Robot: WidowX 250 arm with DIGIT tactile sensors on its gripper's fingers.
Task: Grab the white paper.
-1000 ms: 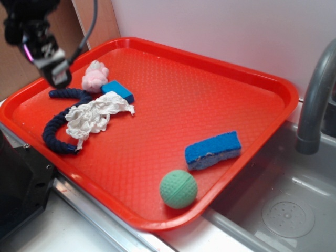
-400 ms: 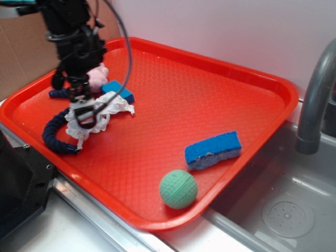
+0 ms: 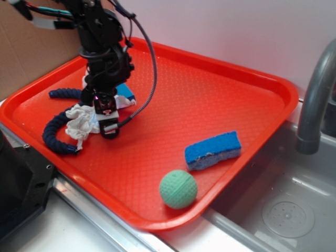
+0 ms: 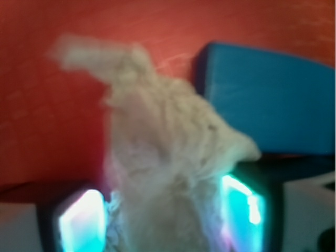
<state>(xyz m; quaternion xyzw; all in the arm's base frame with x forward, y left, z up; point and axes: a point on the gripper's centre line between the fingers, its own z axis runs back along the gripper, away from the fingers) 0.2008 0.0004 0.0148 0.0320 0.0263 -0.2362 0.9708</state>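
Observation:
The white paper [image 3: 79,119] lies crumpled at the left of the red tray [image 3: 210,94], draped over a dark blue rope ring [image 3: 54,134]. My gripper [image 3: 107,127] is down on the paper's right part and covers it. In the wrist view the paper [image 4: 168,131] bunches up between my two lit fingers [image 4: 81,223], touching both, so the gripper [image 4: 165,212] is shut on it. A small blue block [image 4: 268,100] sits just beyond the paper.
A blue sponge [image 3: 212,149] and a green ball [image 3: 178,189] lie at the tray's front right. The small blue block [image 3: 126,93] is behind my arm. A grey faucet [image 3: 315,100] and a sink [image 3: 283,210] are to the right.
The arm swung in from the far left and dropped onto the paper. The paper's right part is now gathered between the fingers.

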